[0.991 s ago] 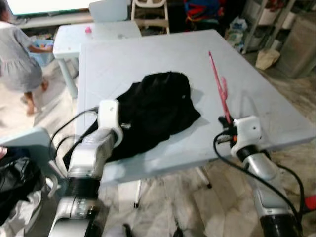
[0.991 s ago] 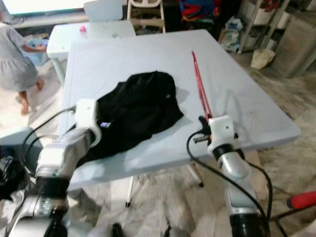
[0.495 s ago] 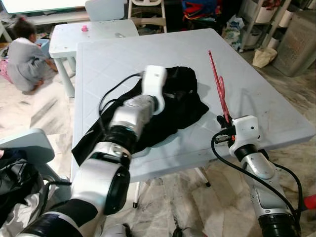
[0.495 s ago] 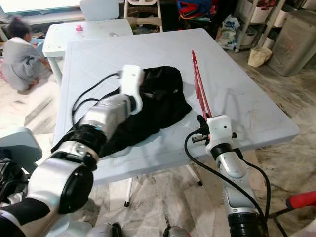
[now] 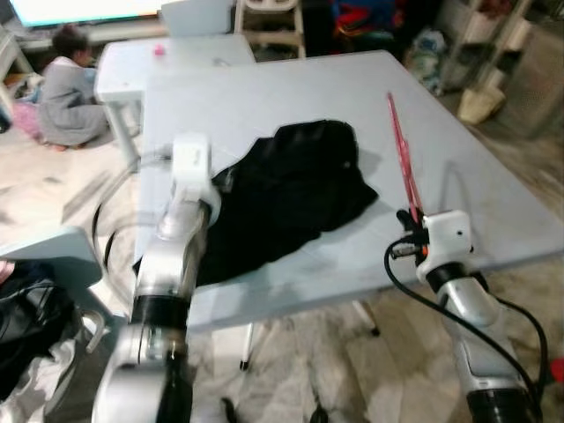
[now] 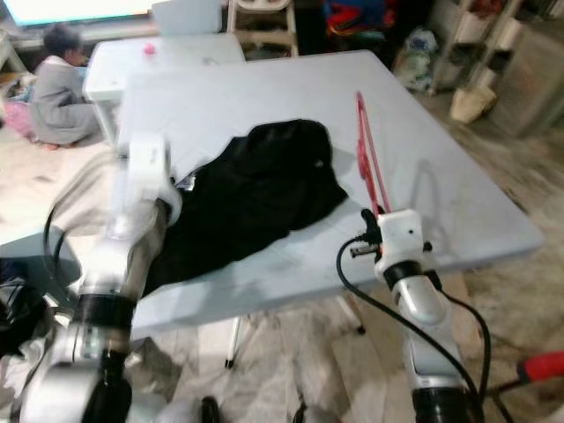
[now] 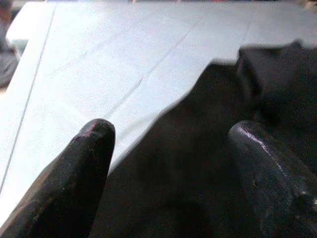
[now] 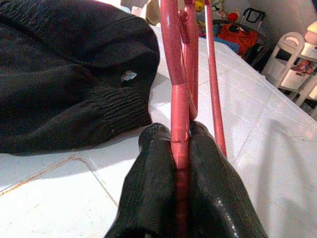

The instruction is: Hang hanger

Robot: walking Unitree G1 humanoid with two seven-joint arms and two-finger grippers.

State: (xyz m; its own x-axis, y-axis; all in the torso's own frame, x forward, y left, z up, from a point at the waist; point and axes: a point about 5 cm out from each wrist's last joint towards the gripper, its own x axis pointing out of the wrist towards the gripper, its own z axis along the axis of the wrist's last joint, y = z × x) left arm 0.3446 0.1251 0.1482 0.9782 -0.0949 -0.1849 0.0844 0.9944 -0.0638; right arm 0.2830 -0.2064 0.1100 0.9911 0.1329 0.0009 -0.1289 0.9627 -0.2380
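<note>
On the pale blue counter [image 5: 264, 97] you've got a black garment [image 5: 282, 198] lying crumpled near the middle, one end trailing off the near left edge. Right of it, your red hanger [image 5: 401, 163] runs lengthwise away from the robot, just beside the garment but apart from it. Your right gripper [image 8: 181, 148] is at the near right edge of the counter, fingers [image 8: 153, 188] clamped tight on the near end of the hanger, one finger each side of the red bar. The right wrist view shows the hanger's thin bars rising straight up from between the fingers, with the garment's ribbed hem to one side.

Your left gripper [image 7: 168, 163] is over the left part of the garment, fingers [image 7: 79, 168] spread wide with nothing between them; black cloth lies below the gap, bare counter beyond it. You can't tell if the fingertips touch the cloth. Left arm [image 5: 176, 238] reaches up along the counter's left side, its cable looping out beside it.

Behind the counter sits a smaller pale table [image 5: 176, 57] with a small pink thing [image 5: 159, 51] on it. A person in grey [image 5: 66, 88] crouches on the floor at far left. Shelving and clutter stand at far right, blurred.
</note>
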